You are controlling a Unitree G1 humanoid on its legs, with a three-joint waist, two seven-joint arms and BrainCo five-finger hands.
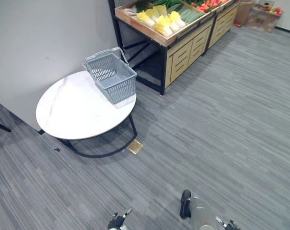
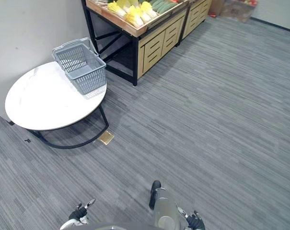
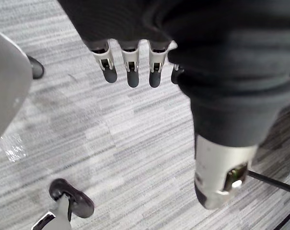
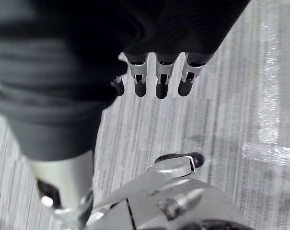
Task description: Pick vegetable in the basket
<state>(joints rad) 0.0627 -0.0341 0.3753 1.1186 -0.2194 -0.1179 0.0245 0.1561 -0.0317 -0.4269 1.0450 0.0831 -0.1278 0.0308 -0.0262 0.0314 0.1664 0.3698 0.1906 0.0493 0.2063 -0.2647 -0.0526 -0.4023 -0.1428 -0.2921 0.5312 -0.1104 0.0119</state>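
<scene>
Grey striped carpet (image 1: pixel 221 120) covers the room, with a plain grey wall (image 1: pixel 39 43) rising at 10 to 11 o'clock. Against that wall, at about 10 o'clock in the head views, stands a round white table (image 1: pixel 68 115) on a black frame. A grey plastic mesh basket (image 1: pixel 111 76) sits upright at the table's 1 o'clock edge, with its handles raised. Just beyond the table, at 12 o'clock, is a wooden produce stand (image 1: pixel 183 48) with slatted drawers below. Its tray holds the vegetables: yellow-white cabbages (image 1: pixel 161 21) nearest, green cucumbers (image 1: pixel 185 12) behind them, and red vegetables (image 1: pixel 207 5) farther along towards 1 o'clock. All the vegetables lie on the stand, well apart from the basket. A small brass floor plate (image 1: pixel 134 146) is set in the carpet beside the table's base, at its 5 o'clock side. The left hand (image 1: pixel 117 222) shows at 6 o'clock and the right hand (image 1: pixel 228 225) at 5 o'clock, both low and well away from the table and stand. In the left wrist view the left hand's fingers (image 3: pixel 132 76) hang loose and slightly apart over bare carpet, grasping nothing. The right hand's fingers (image 4: pixel 161 87) hang the same way, relaxed and touching nothing.
</scene>
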